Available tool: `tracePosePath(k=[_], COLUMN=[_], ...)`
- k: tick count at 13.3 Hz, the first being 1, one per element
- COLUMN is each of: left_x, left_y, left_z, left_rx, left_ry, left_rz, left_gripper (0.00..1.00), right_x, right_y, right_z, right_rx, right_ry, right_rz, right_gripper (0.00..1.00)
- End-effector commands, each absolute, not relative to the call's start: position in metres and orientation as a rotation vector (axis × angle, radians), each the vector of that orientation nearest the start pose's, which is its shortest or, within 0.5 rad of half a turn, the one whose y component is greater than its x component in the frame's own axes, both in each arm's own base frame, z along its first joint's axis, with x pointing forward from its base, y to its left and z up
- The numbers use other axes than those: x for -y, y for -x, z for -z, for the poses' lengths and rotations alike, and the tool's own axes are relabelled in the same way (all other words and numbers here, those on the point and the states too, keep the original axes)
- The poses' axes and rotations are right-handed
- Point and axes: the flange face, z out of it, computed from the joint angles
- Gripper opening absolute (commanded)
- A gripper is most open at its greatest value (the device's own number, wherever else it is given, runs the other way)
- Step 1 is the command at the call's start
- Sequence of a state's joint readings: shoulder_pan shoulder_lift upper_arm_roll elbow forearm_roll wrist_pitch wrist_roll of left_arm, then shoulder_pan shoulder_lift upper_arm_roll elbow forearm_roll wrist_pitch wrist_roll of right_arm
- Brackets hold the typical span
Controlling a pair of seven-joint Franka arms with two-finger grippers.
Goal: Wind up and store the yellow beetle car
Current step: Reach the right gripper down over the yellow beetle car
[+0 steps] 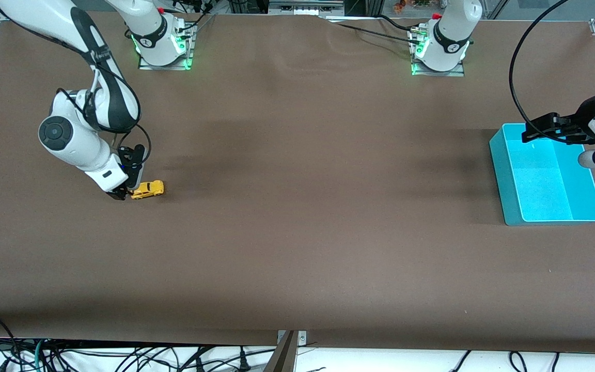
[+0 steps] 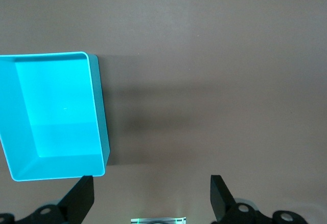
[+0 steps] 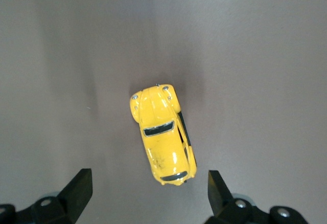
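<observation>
The yellow beetle car stands on its wheels on the brown table near the right arm's end. My right gripper is low at the table, right at one end of the car. In the right wrist view the car lies just ahead of the gripper, whose fingers are open and empty; only the car's tail reaches between the tips. My left gripper hangs open and empty in the air by a corner of the turquoise bin.
The turquoise bin is empty and sits near the left arm's end of the table. Both arm bases stand along the table's edge farthest from the front camera. Cables hang below the nearest edge.
</observation>
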State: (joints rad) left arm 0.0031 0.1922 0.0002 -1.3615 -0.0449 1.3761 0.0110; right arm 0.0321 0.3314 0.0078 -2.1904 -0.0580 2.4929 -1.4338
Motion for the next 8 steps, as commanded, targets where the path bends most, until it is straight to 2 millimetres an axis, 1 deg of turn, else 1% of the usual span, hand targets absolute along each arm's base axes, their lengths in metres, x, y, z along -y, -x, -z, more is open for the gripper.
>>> tracePosePath(k=[1, 3, 5, 7, 8], left_x=[0.003, 0.003, 0.003, 0.003, 0.003], left_y=[-0.589, -0.589, -0.590, -0.590, -0.590], left_z=[-0.598, -0.598, -0.597, -0.597, -0.597], left_rx=[-0.010, -0.010, -0.010, -0.010, -0.009], left_ry=[3.187, 3.187, 3.186, 3.185, 3.183], left_rz=[-0.286, -0.284, -0.289, -0.288, -0.288], left_gripper=[1.00, 1.00, 1.00, 1.00, 1.00], right_x=[-0.024, -0.025, -0.027, -0.029, -0.029], right_y=[-0.559, -0.561, -0.561, -0.561, -0.560], right_z=[-0.209, -0.201, -0.199, -0.198, -0.196], right_rx=[2.251, 2.264, 2.276, 2.277, 2.273], right_ry=[2.156, 2.107, 2.092, 2.084, 2.086], right_rz=[0.018, 0.075, 0.077, 0.078, 0.078], right_gripper=[1.00, 1.00, 0.99, 0.85, 0.71])
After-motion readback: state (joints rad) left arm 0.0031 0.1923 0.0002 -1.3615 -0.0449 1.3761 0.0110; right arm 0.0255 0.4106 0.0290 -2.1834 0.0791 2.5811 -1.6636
